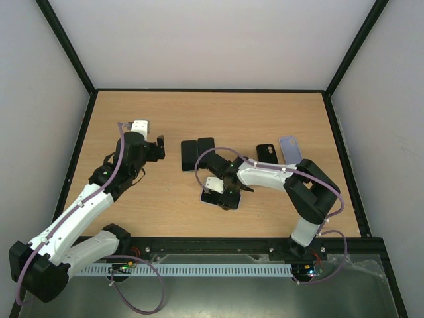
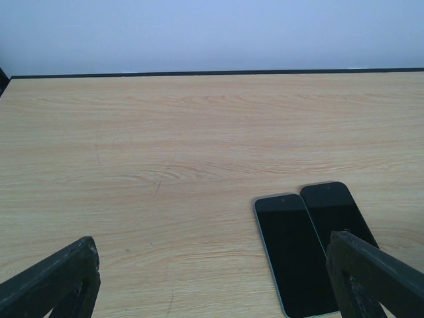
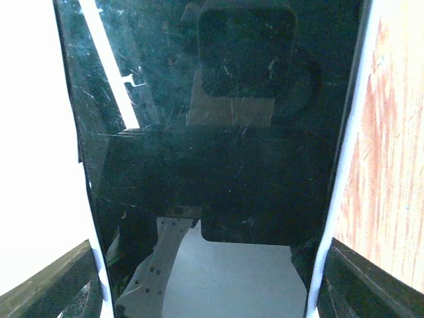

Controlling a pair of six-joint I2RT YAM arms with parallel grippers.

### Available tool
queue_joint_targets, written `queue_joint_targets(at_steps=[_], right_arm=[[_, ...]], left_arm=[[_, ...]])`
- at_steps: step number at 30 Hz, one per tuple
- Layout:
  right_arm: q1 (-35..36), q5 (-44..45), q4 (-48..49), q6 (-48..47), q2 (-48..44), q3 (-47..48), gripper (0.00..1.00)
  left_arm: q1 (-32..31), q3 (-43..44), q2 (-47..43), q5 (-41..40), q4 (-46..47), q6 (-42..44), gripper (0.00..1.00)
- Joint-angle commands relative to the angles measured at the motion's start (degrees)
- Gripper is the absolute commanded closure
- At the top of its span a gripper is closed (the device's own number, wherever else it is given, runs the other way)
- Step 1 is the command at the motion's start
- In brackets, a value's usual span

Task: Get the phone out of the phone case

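Observation:
The phone in its light-coloured case (image 1: 220, 198) lies at the table's middle front. In the right wrist view its dark scratched screen (image 3: 218, 132) fills the frame, with the case's pale rim (image 3: 344, 165) along both long sides. My right gripper (image 1: 228, 188) is down over it, and in the right wrist view (image 3: 209, 285) its fingers press on the case's two long edges. My left gripper (image 1: 156, 148) is open and empty over bare wood, left of the spare phones; it also shows in the left wrist view (image 2: 212, 291).
Two bare dark phones (image 1: 197, 154) lie side by side at the table's middle, also seen in the left wrist view (image 2: 298, 258). An empty black case (image 1: 266, 154) and a lilac case (image 1: 289, 149) lie to the right. Black frame rails edge the table.

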Motion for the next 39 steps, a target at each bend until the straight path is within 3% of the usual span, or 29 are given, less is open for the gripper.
queue_joint_targets(at_steps=[1, 8, 14, 18, 22, 25, 29, 33, 39], right_arm=[[0.82, -2.77, -4.41, 1.44, 1.32, -1.24, 0.34], [-1.59, -10.13, -5.14, 6.17, -5.18, 0.66, 0.5], [-11.43, -17.93, -0.69, 9.92, -15.83, -0.99, 0.69], [-17.29, -20.84, 4.74, 13.05, -25.3, -5.73, 0.97], [-20.76, -18.08, 12.17, 20.21, -37.28, -12.07, 0.98], [-21.27, -14.45, 16.81, 25.87, -43.52, -14.79, 0.98], [-21.65, -14.13, 24.99, 31.5, -47.53, -18.94, 0.98], [-21.74, -11.97, 28.38, 33.5, -50.14, -21.94, 0.98], [-21.74, -14.37, 29.71, 31.93, -53.3, -23.65, 0.98]], left_arm=[[0.36, 0.8, -0.64, 0.52, 0.51, 0.49, 0.08], [0.35, 0.81, -0.49, 0.44, 0.53, 0.63, 0.08], [0.33, -0.01, -0.56, 1.95, 1.66, 0.84, 0.08], [0.33, 0.07, 1.05, 4.77, 1.94, 0.57, 0.08], [-0.41, 0.03, 1.79, 13.06, 4.41, -1.35, 0.12], [-4.03, -0.16, 1.66, 18.43, 7.57, -7.44, 0.2], [-15.29, -2.59, 2.32, 17.11, 16.16, -14.84, 0.23], [-24.62, -1.68, 8.53, 14.67, 22.56, -18.42, 0.23], [-30.42, 8.69, 19.82, 12.66, 15.12, -19.73, 0.24]])
